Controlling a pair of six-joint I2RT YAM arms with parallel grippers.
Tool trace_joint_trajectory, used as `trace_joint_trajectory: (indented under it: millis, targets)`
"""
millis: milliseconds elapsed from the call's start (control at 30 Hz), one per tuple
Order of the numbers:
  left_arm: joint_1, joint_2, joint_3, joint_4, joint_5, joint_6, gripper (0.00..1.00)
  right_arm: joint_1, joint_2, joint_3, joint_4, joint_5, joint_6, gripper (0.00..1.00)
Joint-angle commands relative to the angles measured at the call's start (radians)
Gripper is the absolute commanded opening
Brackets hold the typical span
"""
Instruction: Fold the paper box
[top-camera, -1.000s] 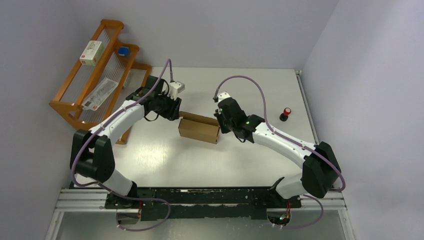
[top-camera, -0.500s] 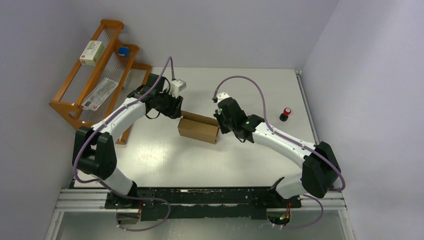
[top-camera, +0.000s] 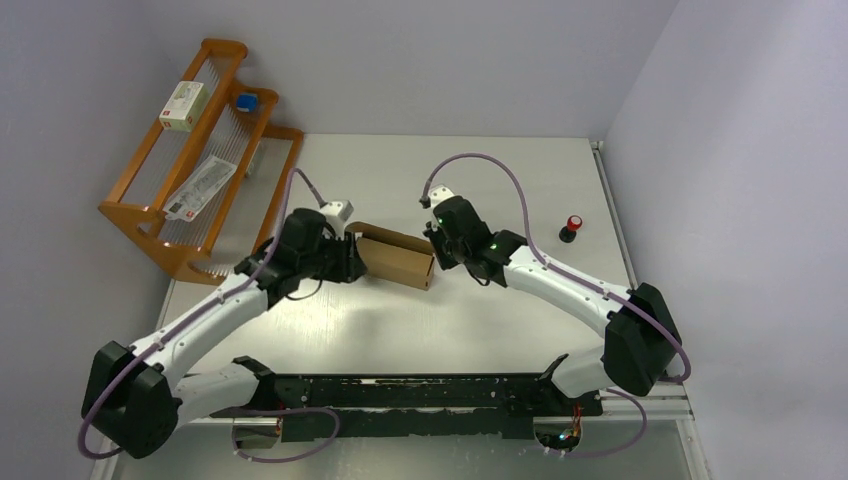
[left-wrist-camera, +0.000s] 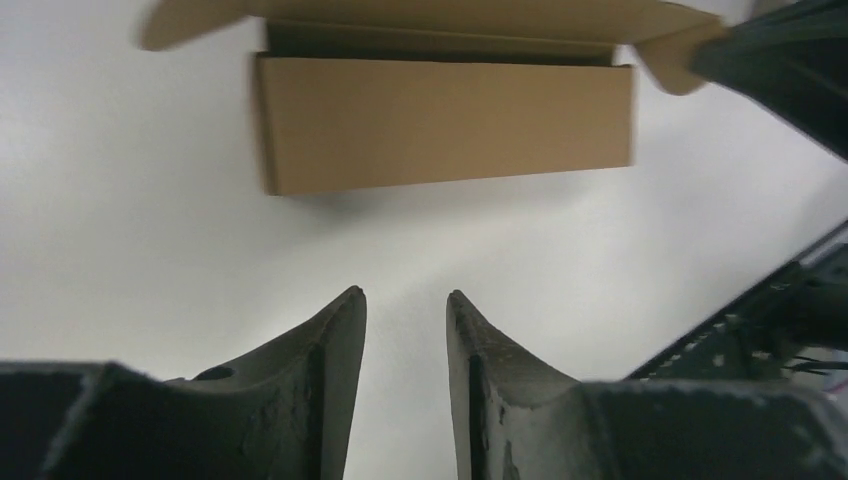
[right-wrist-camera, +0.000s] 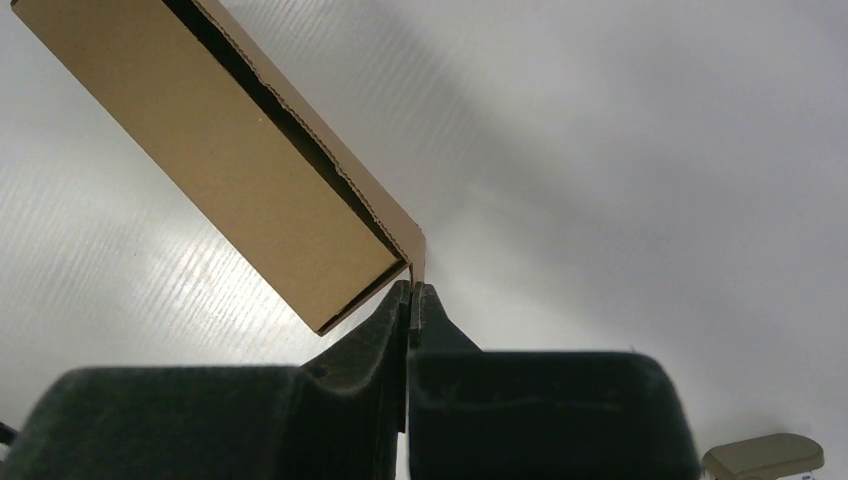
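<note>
The paper box (top-camera: 395, 258) is a small brown cardboard box on the table, its lid flap standing open along the far side. In the left wrist view the box (left-wrist-camera: 445, 120) lies ahead of my left gripper (left-wrist-camera: 405, 295), which is open, empty and a short gap away. In the top view the left gripper (top-camera: 350, 262) is at the box's left end. My right gripper (right-wrist-camera: 413, 287) is shut on a thin side flap at the end of the box (right-wrist-camera: 250, 180). In the top view the right gripper (top-camera: 440, 248) is at the box's right end.
A wooden rack (top-camera: 150, 215) stands at the back left, holding a small white box with a green and red label (top-camera: 185, 105), a blue object (top-camera: 246, 101) and a paper packet (top-camera: 200, 188). A red button (top-camera: 571, 228) sits at the right. A black rail (top-camera: 420, 395) runs along the near edge.
My left arm has swung down and nearer, from behind the box's far-left corner to its left end. The right gripper has kept its hold on the flap.
</note>
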Motion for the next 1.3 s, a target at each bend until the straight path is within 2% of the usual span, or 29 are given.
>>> trace_joint_trajectory:
  millis: [0, 133, 267, 567, 633, 800, 933, 1067, 1267]
  targets:
    - [-0.110, -0.042, -0.111, 0.237, -0.029, -0.221, 0.40, 0.015, -0.014, 0.002, 0.023, -0.009, -0.020, 0.00]
    - [-0.186, -0.010, -0.206, 0.428, -0.044, -0.316, 0.37, 0.020, -0.022, -0.009, 0.031, -0.013, -0.026, 0.00]
    - [-0.253, 0.078, -0.237, 0.560, -0.111, -0.350, 0.35, 0.023, -0.032, -0.019, 0.037, -0.024, -0.043, 0.00]
    - [-0.300, 0.257, -0.274, 0.871, -0.227, -0.431, 0.35, 0.027, -0.036, -0.031, 0.031, -0.058, -0.094, 0.00]
    - [-0.303, 0.283, -0.264, 0.891, -0.219, -0.436, 0.35, 0.027, -0.035, -0.020, 0.013, -0.061, -0.103, 0.06]
    - [-0.308, 0.259, -0.296, 0.906, -0.226, -0.438, 0.35, 0.027, -0.040, 0.043, -0.010, -0.090, -0.113, 0.35]
    - [-0.308, 0.206, -0.335, 0.886, -0.253, -0.426, 0.34, 0.026, 0.000, 0.125, -0.003, -0.125, -0.170, 0.48]
    - [-0.308, 0.165, -0.368, 0.872, -0.288, -0.415, 0.33, 0.023, 0.098, 0.227, 0.006, -0.169, -0.208, 0.53]
    - [-0.306, 0.142, -0.391, 0.881, -0.333, -0.402, 0.32, 0.022, 0.258, 0.360, 0.002, -0.271, -0.267, 0.49]
